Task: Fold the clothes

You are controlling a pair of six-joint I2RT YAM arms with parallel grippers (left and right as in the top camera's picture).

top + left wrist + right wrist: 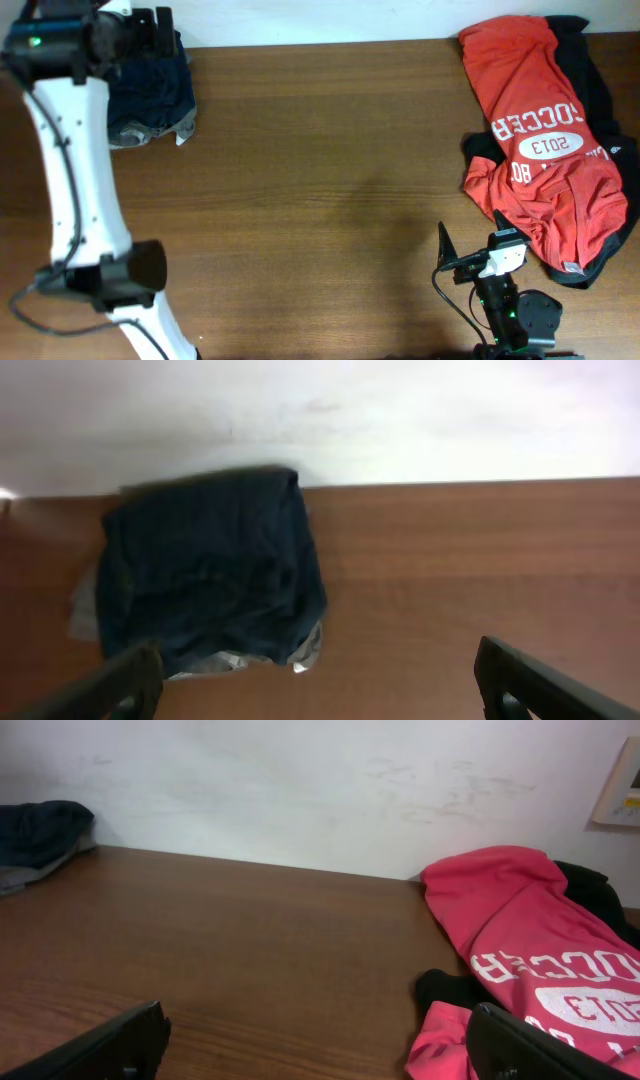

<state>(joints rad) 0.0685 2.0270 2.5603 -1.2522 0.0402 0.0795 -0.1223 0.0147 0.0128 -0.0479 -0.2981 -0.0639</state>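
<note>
Clothes lie in two separate heaps, well apart, at opposite ends of the brown surface [330, 180].

Far left corner: dark navy shorts [150, 95], bunched into a rough block close against the white wall [300, 780]. A pale grey edge [300, 650] pokes out at the near side of the heap. In the right wrist view the shorts show only as a dark lump at far left.

Right side: red jersey [545, 140], spread loosely and rumpled, running from the far edge toward the near right. White lettering and a "2013" badge face up. A black garment [590, 70] lies under it, showing along the jersey's right edge and at its near left.

Left gripper [150, 35]: over the far left corner, at the shorts. Fingers wide apart and empty in the wrist view; they are well above the cloth, not touching it.

Right gripper [470, 235]: near right, just left of the jersey's near end, pointing toward the far wall. Fingers spread, holding nothing.
</note>
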